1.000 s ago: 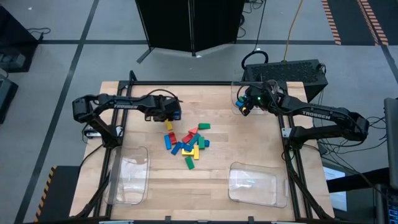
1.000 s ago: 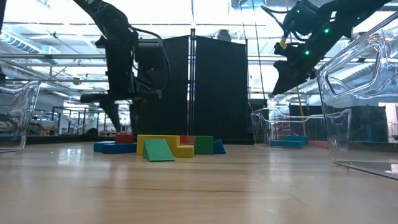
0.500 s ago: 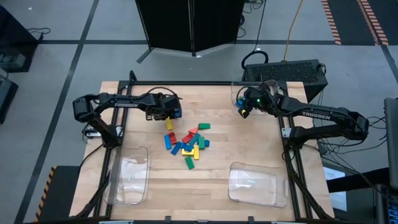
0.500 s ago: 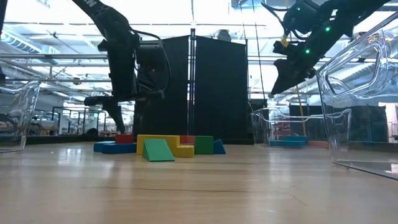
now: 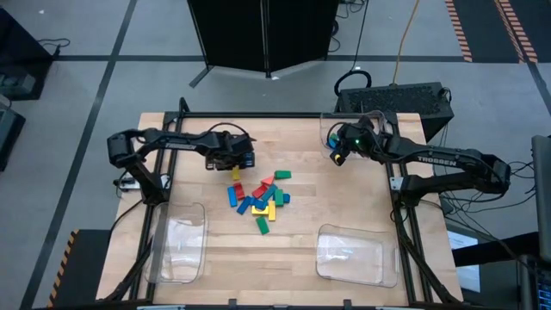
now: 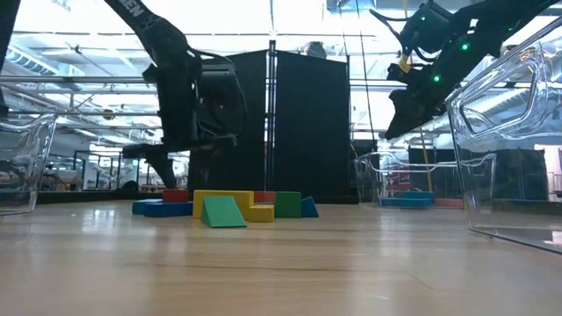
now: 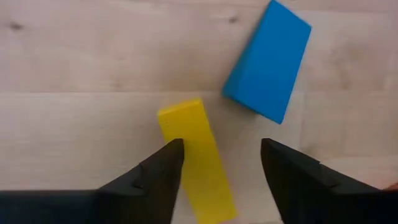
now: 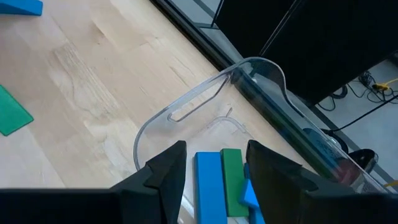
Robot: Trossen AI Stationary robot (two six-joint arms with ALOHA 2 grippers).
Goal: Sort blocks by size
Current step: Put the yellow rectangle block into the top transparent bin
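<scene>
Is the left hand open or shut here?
Open: the left hand has its fingers apart, with the yellow block lying on the table between them.

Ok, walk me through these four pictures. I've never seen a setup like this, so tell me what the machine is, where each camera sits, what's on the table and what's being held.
It is a two-armed robot at a wooden table. One camera looks straight down, one sits at tabletop level, and one rides on each wrist. A pile of coloured blocks lies mid-table, with clear trays around the edges. The left gripper hangs open over a yellow block beside a blue block, gripping nothing. The right gripper is open and empty above a far-corner tray that already holds blue and green blocks.
</scene>
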